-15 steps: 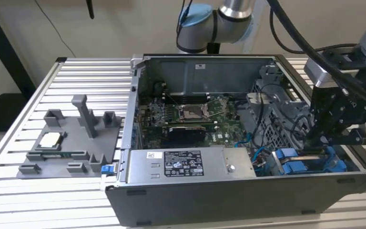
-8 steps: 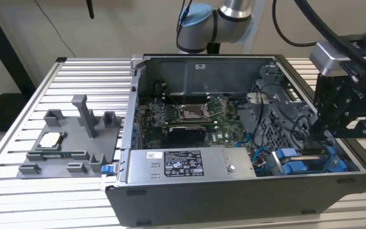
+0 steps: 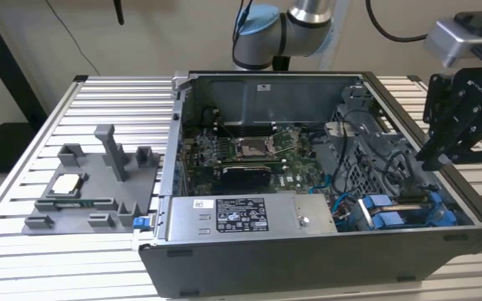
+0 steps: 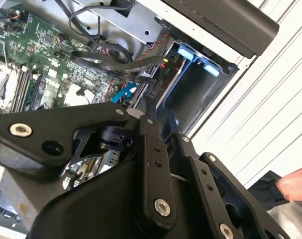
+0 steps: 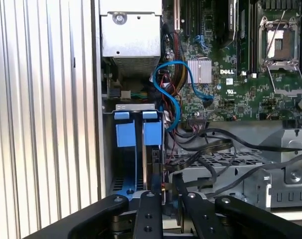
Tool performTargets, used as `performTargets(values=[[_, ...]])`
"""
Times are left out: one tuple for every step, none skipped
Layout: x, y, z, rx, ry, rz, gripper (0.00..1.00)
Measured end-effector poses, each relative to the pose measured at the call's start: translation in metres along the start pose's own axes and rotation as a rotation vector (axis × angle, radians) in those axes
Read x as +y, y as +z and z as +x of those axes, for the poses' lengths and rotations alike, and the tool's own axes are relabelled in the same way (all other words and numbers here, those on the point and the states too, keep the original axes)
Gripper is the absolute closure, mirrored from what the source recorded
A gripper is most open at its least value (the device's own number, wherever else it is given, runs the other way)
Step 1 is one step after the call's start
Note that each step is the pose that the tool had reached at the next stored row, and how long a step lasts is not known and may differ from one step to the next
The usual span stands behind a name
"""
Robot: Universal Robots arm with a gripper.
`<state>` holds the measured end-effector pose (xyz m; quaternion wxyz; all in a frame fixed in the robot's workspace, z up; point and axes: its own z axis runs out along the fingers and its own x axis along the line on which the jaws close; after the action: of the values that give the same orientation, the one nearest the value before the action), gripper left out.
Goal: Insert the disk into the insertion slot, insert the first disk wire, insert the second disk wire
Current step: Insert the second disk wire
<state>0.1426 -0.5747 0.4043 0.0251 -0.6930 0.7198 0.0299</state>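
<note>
Gripper [image 3: 435, 164] hung over the open computer case [image 3: 308, 276] at the exterior view's right, above the drive bay; whether its fingers held anything I could not tell. Blue carrier tabs of the disk [image 5: 138, 133] sat upright in the bay. White printed labels marked the power supply [image 3: 241, 216].

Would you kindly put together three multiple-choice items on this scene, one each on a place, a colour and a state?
1. In the exterior view, the black gripper is at the dark metal computer case's: A left side; B right side; C far side.
2. The looping cable over the green motherboard is: A blue; B yellow; C white.
3. The case is: A closed; B open; C upside down.
Answers: B, it hangs by the exterior view's right wall; A, a blue loop in the first wrist view; B, the motherboard shows.
</note>
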Motion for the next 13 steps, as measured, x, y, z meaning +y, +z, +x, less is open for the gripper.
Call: performTargets(values=[[0.0000, -0.0034, -0.0002, 0.0001, 0.000, -0.0010, 0.76], [0.0001, -0.0069, -0.0005, 0.0000, 0.000, -0.0019, 0.76], [0.0001, -0.0105, -0.0008, 0.0000, 0.000, -0.0026, 0.76], [0.0001, -0.0141, -0.0011, 0.0002, 0.000, -0.0032, 0.76], [0.0002, -0.0180, -0.0014, 0.0003, 0.000, -0.0038, 0.76], [0.0002, -0.0215, -0.0016, 0.0001, 0.001, -0.0045, 0.76], [0.0002, -0.0244, -0.0019, 0.0002, 0.001, -0.0057, 0.76], [0.0002, -0.0270, -0.0021, 0.0003, 0.001, -0.0069, 0.76], [0.0002, -0.0291, -0.0022, 0.0002, 0.001, -0.0079, 0.76], [0.0003, -0.0305, -0.0023, 0.0003, 0.001, -0.0087, 0.76], [0.0003, -0.0314, -0.0024, 0.0002, 0.001, -0.0095, 0.76], [0.0003, -0.0324, -0.0025, 0.0004, 0.001, -0.0107, 0.76], [0.0003, -0.0328, -0.0025, 0.0005, 0.001, -0.0111, 0.76]])
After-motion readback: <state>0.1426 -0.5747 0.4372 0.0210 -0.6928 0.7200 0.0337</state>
